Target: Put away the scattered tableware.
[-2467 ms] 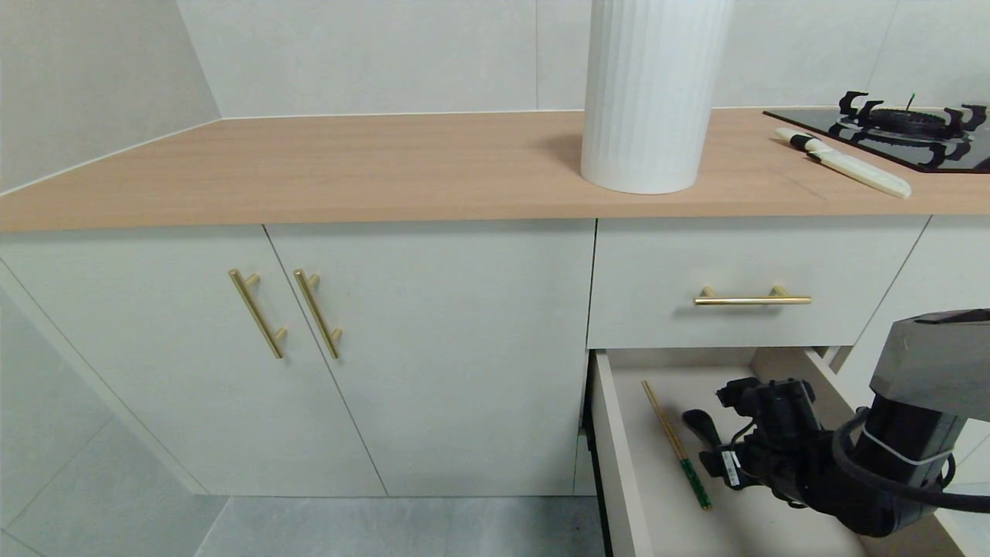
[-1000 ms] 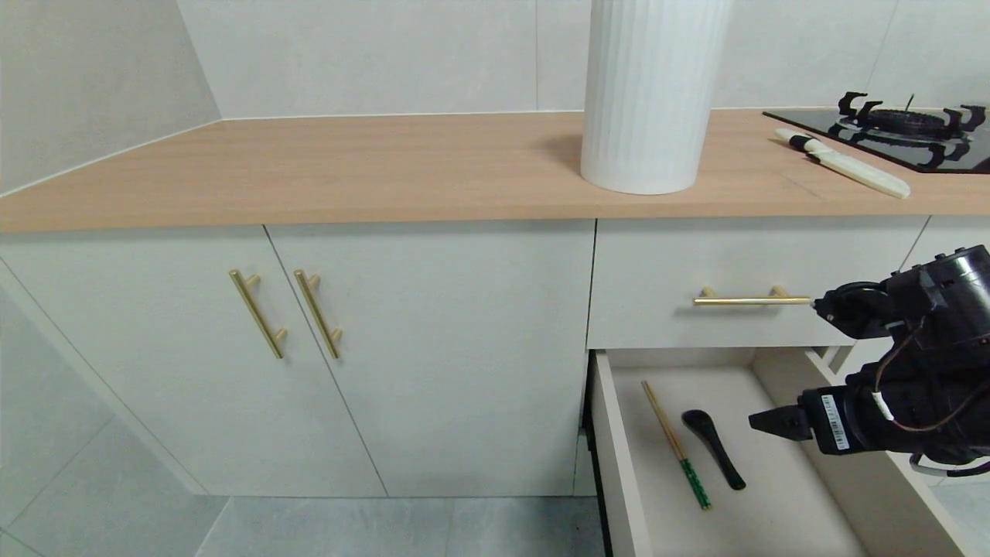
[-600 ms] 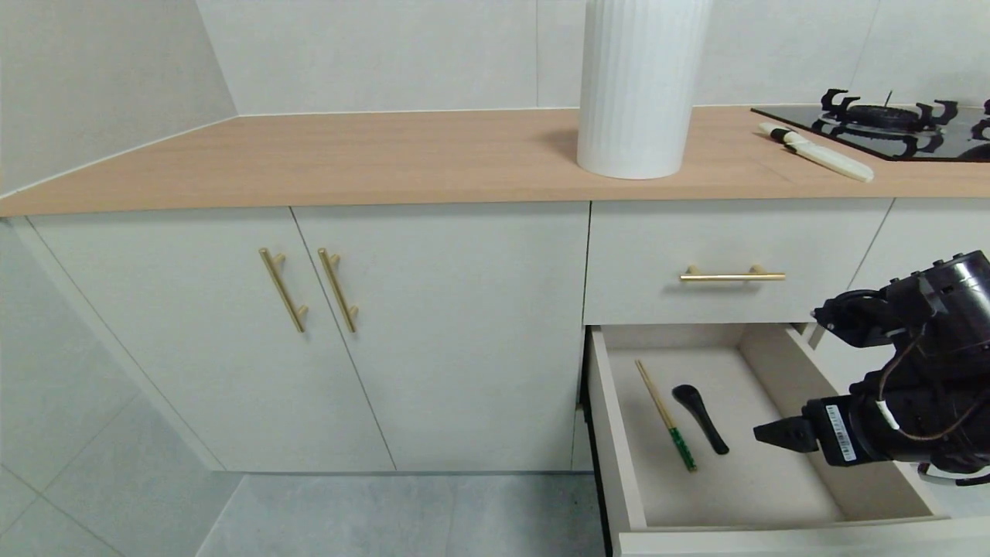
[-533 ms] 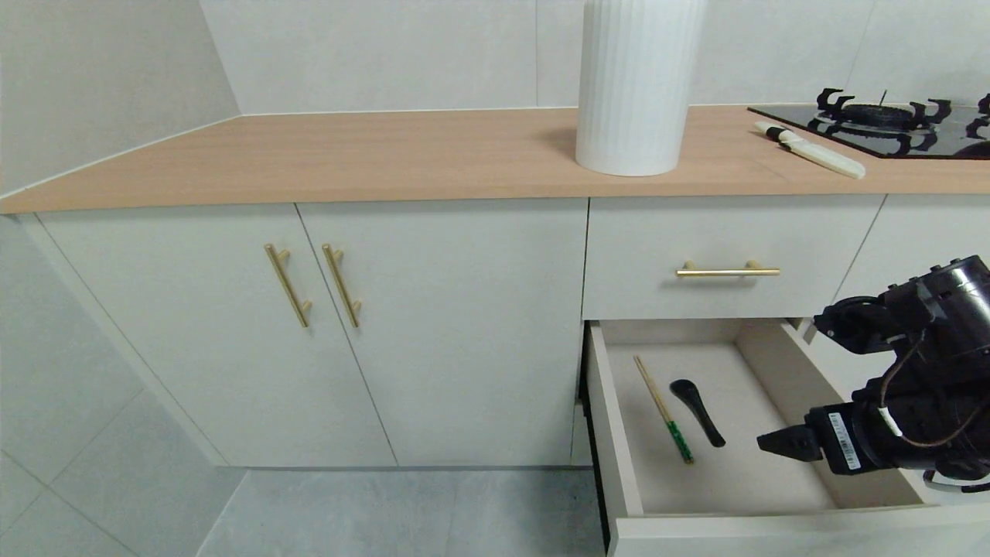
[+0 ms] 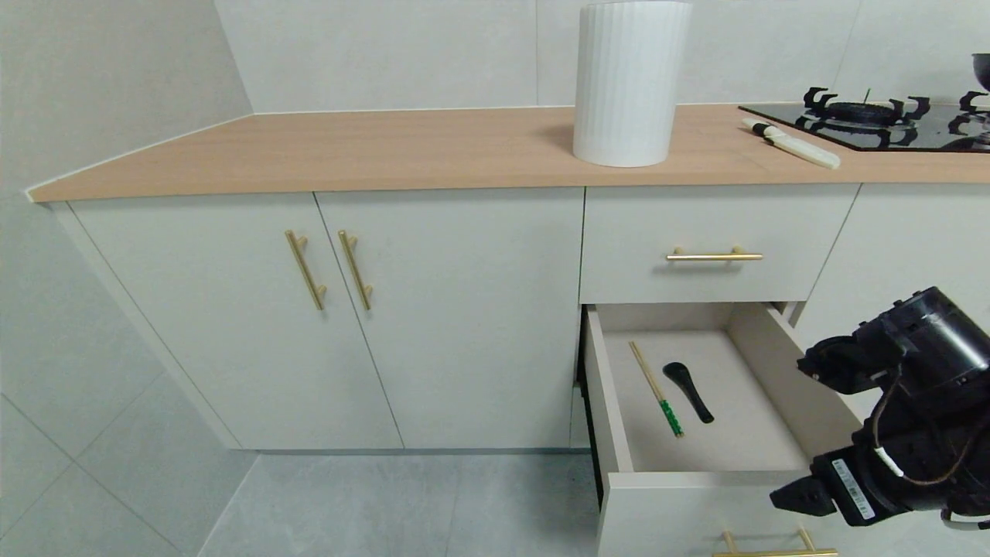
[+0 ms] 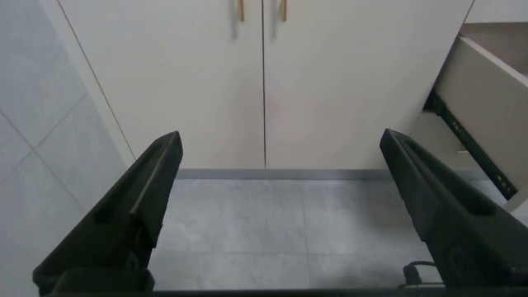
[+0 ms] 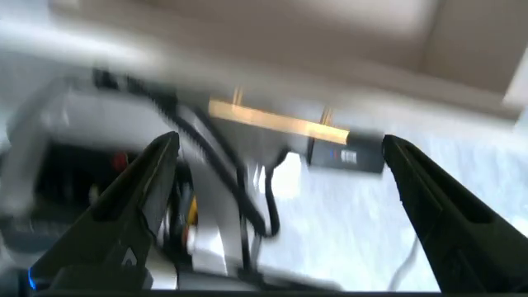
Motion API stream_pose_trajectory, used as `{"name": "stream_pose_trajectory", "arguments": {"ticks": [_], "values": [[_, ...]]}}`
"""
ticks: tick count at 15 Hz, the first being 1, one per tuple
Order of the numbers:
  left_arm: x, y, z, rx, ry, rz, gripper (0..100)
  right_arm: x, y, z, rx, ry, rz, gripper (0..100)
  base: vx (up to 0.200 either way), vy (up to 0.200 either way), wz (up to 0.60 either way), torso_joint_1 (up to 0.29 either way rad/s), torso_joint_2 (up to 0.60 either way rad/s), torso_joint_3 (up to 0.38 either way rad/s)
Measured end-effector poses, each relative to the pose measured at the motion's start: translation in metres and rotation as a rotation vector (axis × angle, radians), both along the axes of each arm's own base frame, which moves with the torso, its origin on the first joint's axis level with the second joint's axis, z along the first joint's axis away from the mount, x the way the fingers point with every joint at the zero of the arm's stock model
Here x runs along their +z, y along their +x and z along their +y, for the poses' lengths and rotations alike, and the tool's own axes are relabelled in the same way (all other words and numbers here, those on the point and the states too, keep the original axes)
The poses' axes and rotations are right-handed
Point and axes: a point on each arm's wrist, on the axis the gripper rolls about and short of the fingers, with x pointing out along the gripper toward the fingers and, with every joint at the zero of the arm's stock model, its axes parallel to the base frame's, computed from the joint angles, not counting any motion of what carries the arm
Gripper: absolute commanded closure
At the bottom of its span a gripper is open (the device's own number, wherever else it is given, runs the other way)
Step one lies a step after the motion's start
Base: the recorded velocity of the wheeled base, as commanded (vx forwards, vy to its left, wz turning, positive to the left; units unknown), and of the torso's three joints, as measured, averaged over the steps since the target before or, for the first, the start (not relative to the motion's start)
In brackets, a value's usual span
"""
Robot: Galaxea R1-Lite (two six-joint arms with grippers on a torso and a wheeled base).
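The lower drawer point(image 5: 681, 503) stands pulled out at the right. On its floor a pair of wooden chopsticks with green ends point(image 5: 656, 391) lies beside a black spoon point(image 5: 688, 387). A cream-handled knife point(image 5: 790, 143) lies on the wooden counter next to the stove. My right gripper point(image 5: 797, 429) hangs open and empty beside the drawer's right front corner; in its wrist view the right gripper point(image 7: 280, 181) faces a gold handle point(image 7: 276, 124). My left gripper point(image 6: 276, 190) is open and empty, low, facing the cabinet doors point(image 6: 264, 74).
A tall white ribbed cylinder point(image 5: 628, 81) stands on the counter above the drawers. The black gas stove point(image 5: 874, 124) is at the far right. The upper drawer point(image 5: 714, 255) is closed. Two closed cabinet doors point(image 5: 305, 269) are on the left, with grey floor tiles below.
My right gripper has left the drawer and moved to its right front corner. The head camera has backed away, so more drawer and floor show.
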Motion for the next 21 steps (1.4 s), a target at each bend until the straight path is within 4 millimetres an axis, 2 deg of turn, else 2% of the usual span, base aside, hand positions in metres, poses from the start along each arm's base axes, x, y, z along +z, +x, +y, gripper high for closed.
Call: {"name": "stream_pose_trajectory", "arguments": {"ticks": [6,13,15,21], "values": [[0.0,0.0,0.0,0.0,0.0,0.0,0,-0.016,0.002,0.009,0.044,-0.063,0.144,0,0.0,0.0,0.0,0.0,0.0,0.0],[0.0,0.0,0.0,0.0,0.0,0.0,0,-0.042,0.028,0.014,0.001,-0.096,0.24,0,0.0,0.0,0.0,0.0,0.0,0.0],[0.0,0.0,0.0,-0.001,0.0,0.0,0,-0.048,0.04,0.015,-0.016,-0.078,0.205,0,0.0,0.0,0.0,0.0,0.0,0.0],[0.0,0.0,0.0,0.0,0.0,0.0,0,-0.059,0.056,0.018,-0.086,-0.035,0.153,0,0.0,0.0,0.0,0.0,0.0,0.0]]}}
